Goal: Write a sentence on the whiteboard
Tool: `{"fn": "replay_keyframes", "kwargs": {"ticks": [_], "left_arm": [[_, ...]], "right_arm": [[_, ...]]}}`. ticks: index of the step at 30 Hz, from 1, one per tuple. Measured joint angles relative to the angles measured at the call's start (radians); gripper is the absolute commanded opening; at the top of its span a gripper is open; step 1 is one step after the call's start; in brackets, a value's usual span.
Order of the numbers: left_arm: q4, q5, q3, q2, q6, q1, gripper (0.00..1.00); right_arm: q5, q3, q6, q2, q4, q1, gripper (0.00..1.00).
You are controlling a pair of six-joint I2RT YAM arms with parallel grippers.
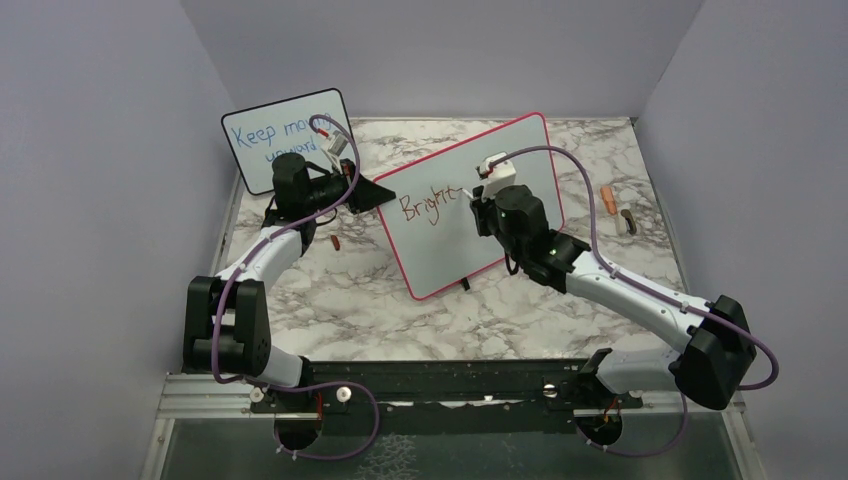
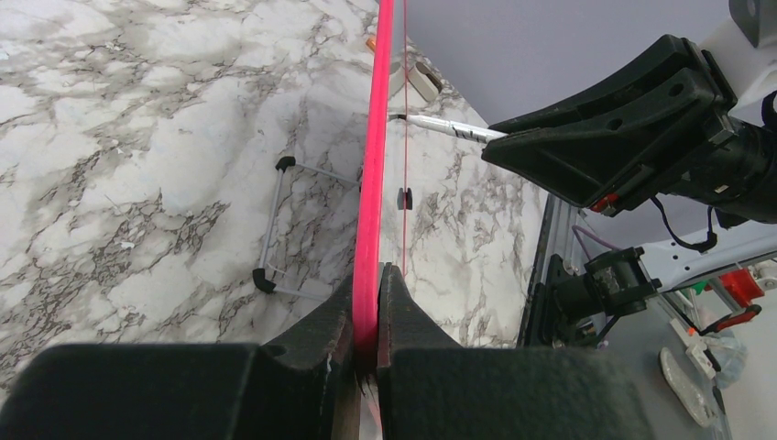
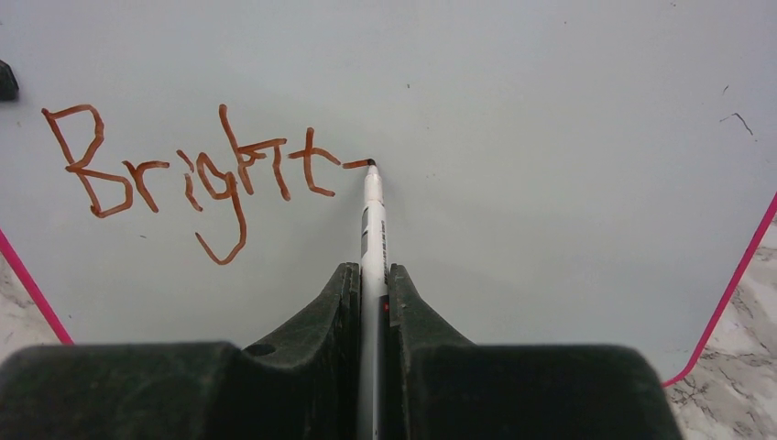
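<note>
On the desk (image 1: 350, 300), a white marble-patterned surface with grey veins closed in by plain lavender-grey walls on three sides, the whiteboard (image 1: 440, 250) is standing near the middle, tilted on its small black feet, its thin red-pink frame facing the near edge. A smaller black-framed board (image 1: 285, 135) with blue writing is leaning in the far left corner, and an orange object (image 1: 608, 200) is lying near the right edge. The left end effector (image 2: 368, 280) is pinching the whiteboard's left edge, its fingers narrowed onto the red-pink frame with no gap showing. The right end effector (image 3: 371, 270) is clamping a white marker (image 3: 371, 220) between closed fingers, and the marker's dark tip is touching the board surface at the end of a short horizontal stroke. The sentence (image 3: 202, 170) is reading "Bright" so far in reddish-brown letters, sitting in the upper left part of the board, with the fresh stroke just right of the "t". The rest of the board is showing blank.
</note>
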Motion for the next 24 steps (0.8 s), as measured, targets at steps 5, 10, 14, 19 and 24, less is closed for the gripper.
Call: {"fn": "replay_keyframes", "kwargs": {"ticks": [5, 10, 14, 19, 24], "left_arm": [[-0.004, 0.000, 0.003, 0.002, 0.001, 0.000, 0.00], [-0.005, 0.000, 0.004, 0.002, 0.003, 0.000, 0.00], [-0.005, 0.000, 0.004, 0.002, 0.003, 0.000, 0.00], [-0.005, 0.001, 0.004, 0.002, 0.004, 0.000, 0.00], [-0.005, 0.000, 0.004, 0.002, 0.004, 0.000, 0.00]], "right_arm": [[0.000, 0.000, -0.002, 0.000, 0.002, -0.002, 0.01], [0.006, 0.000, -0.005, 0.000, 0.008, -0.008, 0.01], [0.006, 0.000, -0.011, 0.000, 0.017, -0.012, 0.01], [0.005, 0.001, -0.020, 0.003, 0.031, -0.013, 0.01], [-0.007, 0.009, -0.031, 0.011, 0.037, -0.013, 0.01]]}}
